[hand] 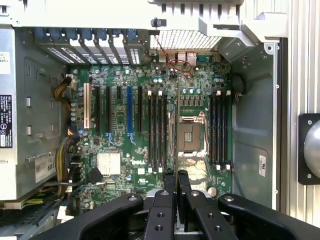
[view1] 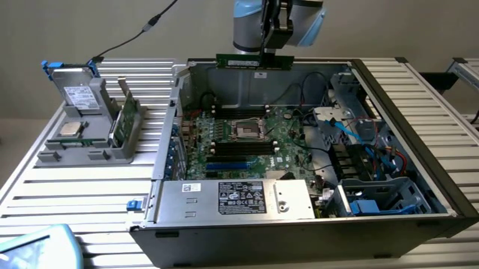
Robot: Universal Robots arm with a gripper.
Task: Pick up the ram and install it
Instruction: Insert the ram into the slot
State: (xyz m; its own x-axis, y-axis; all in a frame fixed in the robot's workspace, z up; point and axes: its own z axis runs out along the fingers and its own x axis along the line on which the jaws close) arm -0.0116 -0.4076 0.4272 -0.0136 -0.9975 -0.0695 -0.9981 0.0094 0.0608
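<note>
The ram (view1: 253, 61), a long thin green stick, hangs level above the back wall of the open computer case (view1: 419, 112). My gripper (view1: 270, 53) is shut on its upper edge. In the wrist view the gripper (hand: 176, 176) points down at the motherboard (hand: 120, 140), and the ram (hand: 178, 130) appears edge-on as a thin line running away from the black fingers (hand: 165, 200). That line lies over the processor socket (hand: 191, 135), between two banks of black memory slots (hand: 157, 130) (hand: 220, 130). The slots (view1: 243, 148) sit well below the stick.
A grey holder (view1: 53, 154) stands left of the case in the exterior view, with another green board (view1: 123, 115), a silver processor (view1: 71, 129) and a drive (view1: 78, 95). The power supply (view1: 232, 197) fills the case's front; cables and a drive cage (view1: 374, 196) crowd its right side.
</note>
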